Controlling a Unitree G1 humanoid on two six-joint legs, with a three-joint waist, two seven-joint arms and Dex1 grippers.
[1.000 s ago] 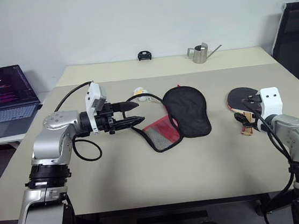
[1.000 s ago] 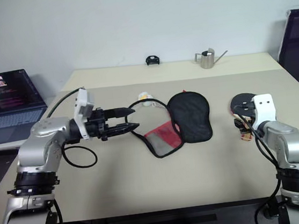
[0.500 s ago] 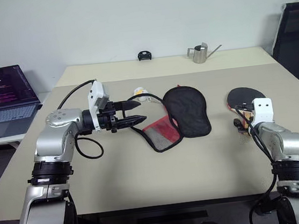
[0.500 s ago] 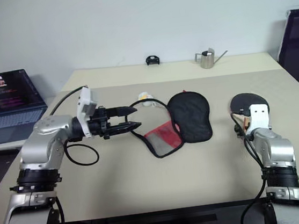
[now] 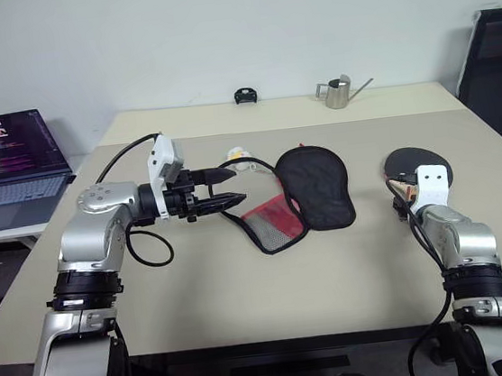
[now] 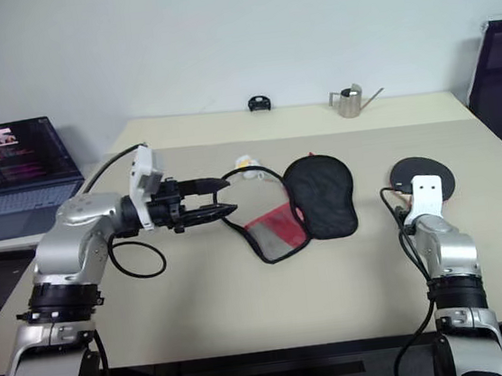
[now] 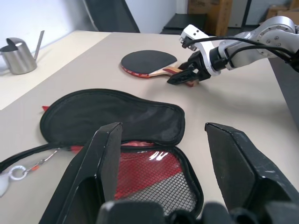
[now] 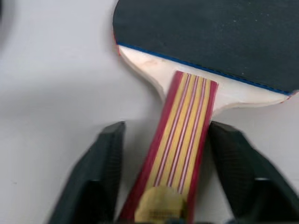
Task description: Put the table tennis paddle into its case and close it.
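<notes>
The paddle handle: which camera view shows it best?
The right wrist view: the striped paddle handle lies close up between the right hand's fingers. The left wrist view shows the table tennis paddle from afar, its handle partly behind that hand. In the eye views the hand covers most of the handle.

Black, red and pale wood on a beige table

The paddle had a black face edged blue and a pale handle striped red and yellow; the case was black, with red behind black mesh; the watering can was silver.
</notes>
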